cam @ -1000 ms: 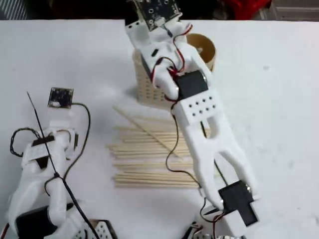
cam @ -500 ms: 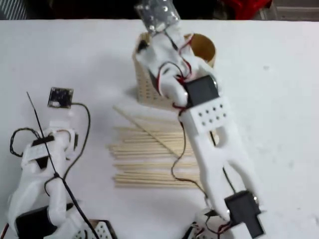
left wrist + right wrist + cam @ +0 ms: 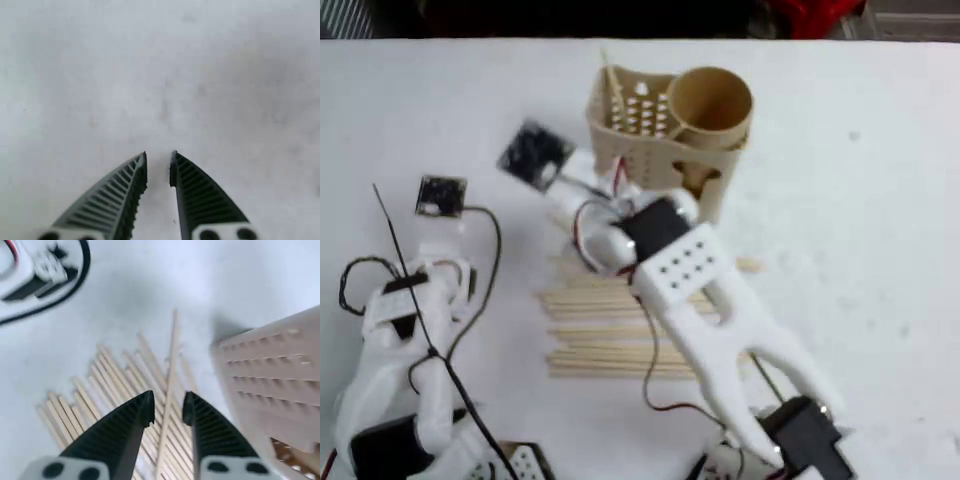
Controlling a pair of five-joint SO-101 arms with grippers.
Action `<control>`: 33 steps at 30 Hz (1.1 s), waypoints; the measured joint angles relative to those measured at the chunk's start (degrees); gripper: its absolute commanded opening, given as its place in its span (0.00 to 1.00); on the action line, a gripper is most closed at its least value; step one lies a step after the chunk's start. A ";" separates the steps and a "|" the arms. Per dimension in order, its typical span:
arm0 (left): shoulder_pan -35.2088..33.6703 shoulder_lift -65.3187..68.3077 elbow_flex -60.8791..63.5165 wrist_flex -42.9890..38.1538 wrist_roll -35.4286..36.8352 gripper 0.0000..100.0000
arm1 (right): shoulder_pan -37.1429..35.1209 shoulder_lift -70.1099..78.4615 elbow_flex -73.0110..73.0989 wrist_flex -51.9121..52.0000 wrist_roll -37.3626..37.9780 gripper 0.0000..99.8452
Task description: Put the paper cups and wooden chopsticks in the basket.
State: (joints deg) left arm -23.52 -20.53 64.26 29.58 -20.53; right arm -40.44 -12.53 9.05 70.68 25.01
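Our right claw (image 3: 168,401) hangs over the pile of chopsticks (image 3: 590,330) on the tabletop (image 3: 860,200). Its two fingers are a little apart and grip nothing. We see one long chopstick (image 3: 172,350) lying slanted across the pile, in line with the gap. Our left claw (image 3: 158,160) is a little open too, over bare tabletop, well apart from the pile. We count one basket (image 3: 660,165), just beside the pile. One paper cup (image 3: 715,105) stands in it, and one thin stick (image 3: 613,85) pokes up in it. The pile has too many sticks for us to count.
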 measured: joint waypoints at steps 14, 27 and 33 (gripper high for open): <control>0.00 0.00 0.00 0.00 0.00 0.10 | 2.29 16.44 17.14 -24.26 0.53 0.14; 0.00 0.00 0.00 0.00 0.00 0.10 | 3.87 24.62 14.51 -26.64 0.53 0.07; 0.00 0.00 0.00 0.00 0.00 0.10 | 4.22 24.79 14.15 -26.64 0.53 0.02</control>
State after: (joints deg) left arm -23.52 -20.53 64.26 29.58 -20.53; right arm -36.22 12.26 23.21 44.04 25.54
